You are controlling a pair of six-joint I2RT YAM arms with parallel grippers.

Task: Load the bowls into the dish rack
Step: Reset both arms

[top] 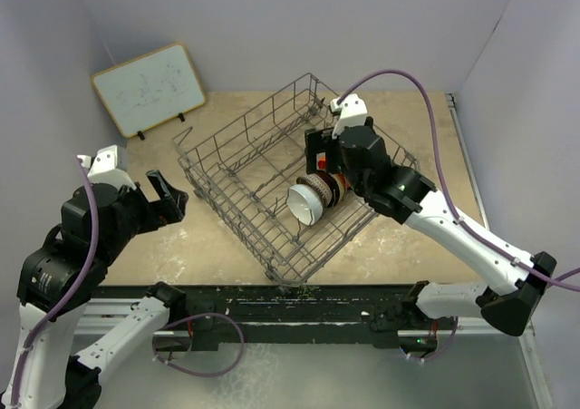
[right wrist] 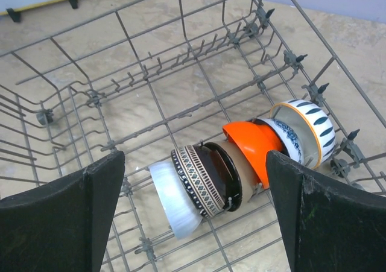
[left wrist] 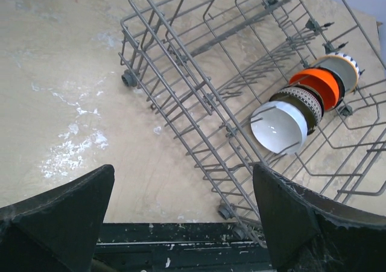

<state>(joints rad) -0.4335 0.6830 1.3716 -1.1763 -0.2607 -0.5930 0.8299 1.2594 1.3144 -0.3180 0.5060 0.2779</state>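
The grey wire dish rack (top: 237, 160) sits skewed in the middle of the table. Several bowls stand on edge in one row near its right side: a white bowl (right wrist: 175, 198) at the front, then a brown patterned bowl (right wrist: 202, 177), a glossy black bowl (right wrist: 234, 174), an orange bowl (right wrist: 252, 144) and a blue-and-white bowl (right wrist: 291, 140). My right gripper (right wrist: 194, 157) hangs open just above this row (top: 313, 199), holding nothing. To the left of the rack, my left gripper (top: 170, 194) is open and empty over bare tabletop. Its view shows the white bowl (left wrist: 278, 126) and the orange bowl (left wrist: 318, 84).
A white board (top: 149, 87) leans at the back left corner. The rack's small wheels (left wrist: 128, 79) rest on the beige tabletop. A black rail (top: 290, 300) runs along the table's near edge. Purple-grey walls close in the left, back and right.
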